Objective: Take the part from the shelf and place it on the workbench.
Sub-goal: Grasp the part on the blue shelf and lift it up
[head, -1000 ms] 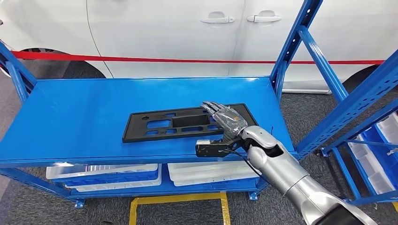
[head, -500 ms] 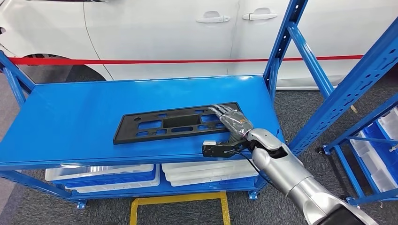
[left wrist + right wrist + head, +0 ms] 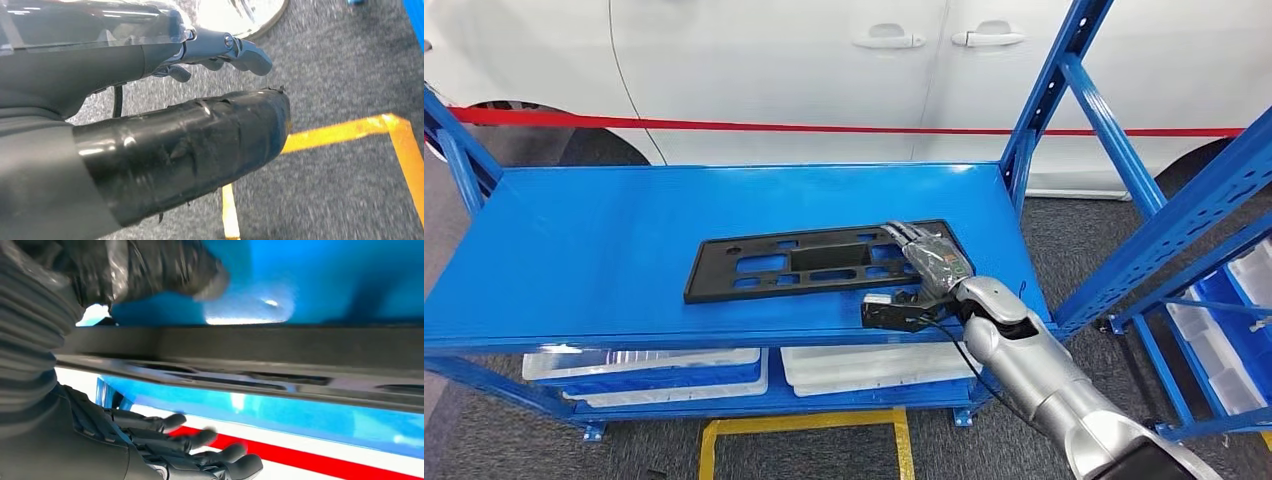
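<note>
Over on the left, the left hand [image 3: 150, 100] hangs above grey floor with yellow tape lines [image 3: 345, 132], fingers loosely curled around nothing. Centre stage, the flat black part [image 3: 824, 262] lies on the blue shelf [image 3: 604, 250], near its front edge. At the part's right end, the right hand [image 3: 929, 262] is still moving in, fingers above it without touching and thumb [image 3: 165, 265] at its edge; it doesn't grip yet.
</note>
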Robot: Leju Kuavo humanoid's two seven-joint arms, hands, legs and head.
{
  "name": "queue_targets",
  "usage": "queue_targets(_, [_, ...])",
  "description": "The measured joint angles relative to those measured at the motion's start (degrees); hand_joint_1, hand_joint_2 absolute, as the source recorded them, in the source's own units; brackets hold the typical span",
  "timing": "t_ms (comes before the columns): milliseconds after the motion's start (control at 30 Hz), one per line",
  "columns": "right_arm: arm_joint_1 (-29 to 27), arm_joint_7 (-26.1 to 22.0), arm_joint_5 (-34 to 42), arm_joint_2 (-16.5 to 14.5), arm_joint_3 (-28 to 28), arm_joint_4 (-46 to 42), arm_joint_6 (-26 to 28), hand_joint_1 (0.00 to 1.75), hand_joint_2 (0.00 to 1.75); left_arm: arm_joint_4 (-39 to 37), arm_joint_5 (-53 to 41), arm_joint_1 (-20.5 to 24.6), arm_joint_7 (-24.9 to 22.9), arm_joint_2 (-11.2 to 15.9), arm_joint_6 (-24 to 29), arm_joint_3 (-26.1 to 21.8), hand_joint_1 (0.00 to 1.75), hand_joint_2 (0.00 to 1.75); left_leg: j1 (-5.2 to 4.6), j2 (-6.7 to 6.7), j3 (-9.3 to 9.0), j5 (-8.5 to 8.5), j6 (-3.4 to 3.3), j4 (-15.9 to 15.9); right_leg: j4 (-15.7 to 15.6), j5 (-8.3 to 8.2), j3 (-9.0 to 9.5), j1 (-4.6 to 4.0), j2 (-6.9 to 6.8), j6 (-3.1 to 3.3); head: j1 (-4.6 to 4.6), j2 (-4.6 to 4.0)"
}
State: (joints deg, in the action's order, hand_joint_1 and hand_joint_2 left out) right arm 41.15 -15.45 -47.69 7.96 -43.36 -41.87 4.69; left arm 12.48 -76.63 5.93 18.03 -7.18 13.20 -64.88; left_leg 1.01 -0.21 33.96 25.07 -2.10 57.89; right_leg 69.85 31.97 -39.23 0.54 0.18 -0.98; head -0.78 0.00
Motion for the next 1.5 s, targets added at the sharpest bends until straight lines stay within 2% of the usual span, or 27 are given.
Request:
queue_targets(33, [-0.3,0.0,-0.1,0.0,0.1,0.2,0.2,1.24,1.75,0.0,0.0,0.0,0.0,0.0,0.0,0.0,0.0,0.0,-0.01,-0.01,0.01,0.03,-0.05,0.0,3.4,1.15,-1.66,0.1,-0.01,-0.16,0.01,0.0])
queue_targets(67, [-0.6,0.0,-0.3,0.0,0.2,0.5,0.5,1.24,1.75,0.0,0.0,0.0,0.0,0.0,0.0,0.0,0.0,0.0,-0.02,-0.05,0.01,0.08,-0.08,0.1,5.2,1.28,-2.62,0.19,-0.01,-0.24,0.01,0.0])
queue_targets(100, [-0.9,0.0,-0.5,0.0,0.5,0.7,0.7,1.24,1.75,0.0,0.0,0.0,0.0,0.0,0.0,0.0,0.0,0.0,-0.02,-0.11,-0.01,0.16,-0.08,0.2,4.8,0.29,-2.53,0.26,-0.01,-0.24,0.01,0.0])
queue_targets(167, [-1.1,-0.2,-0.7,0.0,1.1,1.0,1.2,1.25,1.75,0.0,0.0,0.0,0.0,0.0,0.1,0.0,0.0,0.0,-0.01,-0.19,-0.13,0.4,0.1,0.4,-2.0,-3.73,0.54,0.28,-0.04,0.05,0.0,0.0])
queue_targets(233, [-1.0,-0.4,-0.9,0.0,1.7,1.2,1.5,1.26,1.75,0.0,0.0,0.0,0.0,-0.1,0.1,0.1,0.0,0.0,-0.18,-0.24,-0.15,0.61,0.52,0.6,-8.6,-6.07,3.64,-0.04,-0.03,0.54,0.02,0.0])
queue_targets(300, [-1.0,-0.4,-1.0,0.0,2.1,1.3,1.7,1.26,1.75,0.0,0.0,0.0,0.0,-0.1,0.1,0.1,0.0,0.0,-0.32,-0.26,-0.15,0.64,1.08,0.5,-10.3,-6.12,4.38,-0.41,0.04,0.96,0.05,0.0])
queue_targets(400, [-0.9,-0.5,-1.3,-0.1,2.6,1.5,1.9,1.27,1.75,0.0,0.0,0.0,-0.1,-0.1,0.1,0.1,0.0,0.0,-0.27,-0.2,-0.04,1.35,1.98,1.2,-11.0,-6.48,4.77,-0.07,-0.02,1.95,0.08,0.0])
queue_targets(467, [-0.9,-0.5,-1.4,-0.2,2.7,1.6,2.0,1.28,1.75,0.0,0.0,0.0,-0.1,-0.1,0.2,0.1,0.0,0.0,-0.18,-0.13,2.08,4.35,2.42,6.0,-11.4,-6.7,5.0,0.15,-0.21,2.55,0.1,0.0])
queue_targets(533, [-0.9,-0.5,-1.6,-0.3,2.7,1.7,2.1,1.29,1.75,0.0,-0.1,-0.1,-0.1,-0.2,0.2,0.1,0.0,0.0,-0.16,-0.11,5.6,7.92,2.73,13.8,-11.3,-6.72,4.93,0.07,-0.28,2.76,0.12,0.0])
queue_targets(567, [-0.9,-0.5,-1.7,-0.3,2.8,1.8,2.1,1.32,1.75,0.0,-0.1,-0.1,-0.1,-0.2,0.2,0.1,0.0,0.0,-0.14,-0.11,6.78,8.57,2.81,16.3,-11.3,-6.7,4.92,0.03,-0.28,2.8,0.12,0.0])
queue_targets(600, [-0.9,-0.5,-1.8,-0.4,2.8,1.9,2.1,1.35,1.75,0.0,-0.1,-0.2,-0.1,-0.1,0.2,0.1,0.0,0.0,-0.14,-0.11,6.96,8.08,2.82,16.7,-11.2,-6.68,4.93,0.02,-0.26,2.8,0.12,0.0])
queue_targets(633, [-1.0,-0.5,-1.9,-0.4,2.9,2.0,2.2,1.39,1.75,0.0,-0.1,-0.2,-0.1,-0.1,0.2,0.1,0.0,0.0,-0.13,-0.11,6.08,6.59,2.78,14.9,-11.2,-6.65,4.97,0.02,-0.24,2.78,0.12,0.0])
queue_targets(700, [-1.0,-0.5,-2.0,-0.4,3.3,2.3,2.3,1.47,1.75,0.0,-0.1,-0.2,0.0,-0.1,0.2,0.1,0.0,0.0,-0.1,-0.1,2.14,2.84,2.56,6.8,-10.9,-6.51,5.0,-0.04,-0.2,2.55,0.12,0.0])
queue_targets(767, [-1.0,-0.5,-2.3,-0.4,3.7,2.6,2.6,1.53,1.75,0.0,-0.1,-0.2,0.1,0.0,0.2,0.1,0.0,0.0,-0.22,-0.15,-0.41,1.2,2.11,1.4,-10.7,-6.43,4.82,-0.27,-0.16,2.06,0.06,0.0])
queue_targets(867, [-1.0,-0.5,-3.0,-0.3,4.2,3.0,3.0,1.62,1.75,0.0,-0.1,-0.3,0.1,0.0,0.2,0.1,0.0,0.0,-0.31,-0.11,-0.62,0.93,1.12,0.5,-10.7,-6.56,4.66,-0.34,-0.03,1.11,0.02,0.0])
queue_targets(933, [-1.2,-0.6,-3.7,-0.3,4.4,3.2,3.8,1.66,1.75,0.0,-0.1,-0.3,0.1,0.0,0.2,0.1,0.0,0.0,-0.15,0.06,-0.7,0.55,0.32,0.1,-8.9,-5.16,3.86,-0.21,0.01,0.5,0.02,0.0])
queue_targets(967, [-1.3,-0.7,-4.4,-0.3,4.5,3.2,4.3,1.68,1.75,0.0,-0.1,-0.3,0.1,0.0,0.2,0.1,0.0,0.0,-0.07,0.15,-0.7,0.42,0.02,0.0,-6.3,-3.52,2.69,-0.11,0.0,0.26,0.01,0.0])
queue_targets(1033, [-2.1,-0.5,-6.4,-0.3,4.5,2.8,5.8,1.72,1.75,0.0,-0.1,-0.3,0.1,0.0,0.2,0.1,0.0,0.0,-0.1,0.16,-0.54,0.39,-0.19,0.0,1.3,0.21,-0.85,0.03,-0.02,-0.08,0.02,0.0])
queue_targets(1067, [-2.7,-0.2,-7.6,-0.3,4.6,2.4,6.7,1.73,1.75,0.0,-0.1,-0.3,0.1,0.0,0.2,0.1,0.0,0.0,-0.11,0.13,-0.49,0.41,-0.21,0.1,4.4,1.16,-2.28,0.12,-0.02,-0.18,0.02,0.0])
queue_targets(1100, [-3.3,0.2,-8.9,-0.4,4.6,1.7,7.6,1.74,1.75,0.0,-0.1,-0.3,0.1,0.0,0.2,0.1,0.0,0.0,-0.12,0.07,-0.47,0.45,-0.2,0.2,5.5,0.99,-2.82,0.18,-0.03,-0.2,0.02,0.0])
queue_targets(1133, [-3.8,0.8,-10.2,-0.5,4.7,1.0,8.6,1.75,1.75,0.0,-0.1,-0.3,0.1,0.0,0.2,0.1,0.0,0.0,-0.13,0.01,-0.49,0.53,-0.18,0.3,4.3,-0.32,-2.24,0.21,-0.04,-0.13,0.01,0.0])
queue_targets(1200, [-4.4,2.0,-13.2,-0.7,4.9,-1.0,10.5,1.75,1.75,0.0,-0.1,-0.3,0.2,-0.1,0.2,0.1,0.0,0.0,-0.12,-0.09,-0.58,0.78,0.0,0.5,-3.1,-4.24,1.23,0.18,-0.06,0.32,0.01,0.0])
queue_targets(1267, [-5.0,3.2,-16.0,-1.1,5.2,-3.6,12.7,1.75,1.75,0.0,-0.1,-0.3,0.2,-0.3,0.3,0.1,0.0,0.0,-0.28,-0.13,-0.47,0.95,0.43,0.7,-9.1,-6.21,3.98,-0.15,-0.04,0.84,0.03,0.0])
queue_targets(1333, [-5.8,4.3,-18.2,-1.5,5.6,-6.3,14.2,1.75,1.75,0.0,-0.1,-0.3,0.1,-0.4,0.3,0.1,0.0,0.0,-0.39,-0.13,-0.34,0.93,0.99,0.6,-10.4,-6.15,4.42,-0.47,0.03,1.17,0.04,0.0])
queue_targets(1400, [-6.8,5.4,-20.7,-1.8,6.1,-9.3,15.2,1.75,1.75,0.0,-0.1,-0.3,0.1,-0.5,0.4,0.1,0.0,0.0,-0.36,-0.11,-0.23,1.33,1.63,0.8,-10.7,-6.31,4.53,-0.17,0.03,1.68,0.04,0.0])
queue_targets(1433, [-7.3,5.9,-22.2,-2.0,6.3,-10.9,15.8,1.75,1.75,0.0,-0.1,-0.3,0.1,-0.5,0.5,0.1,0.0,0.0,-0.35,-0.1,0.23,2.19,1.93,1.9,-11.0,-6.42,4.63,0.0,-0.01,2.04,0.07,0.0])
queue_targets(1500, [-8.5,7.1,-24.7,-2.6,6.6,-14.4,17.3,1.75,1.75,0.0,-0.1,-0.3,0.1,-0.5,0.7,0.1,0.0,0.0,-0.26,-0.08,2.8,5.49,2.41,7.7,-11.2,-6.5,4.77,0.1,-0.08,2.6,0.09,0.0])
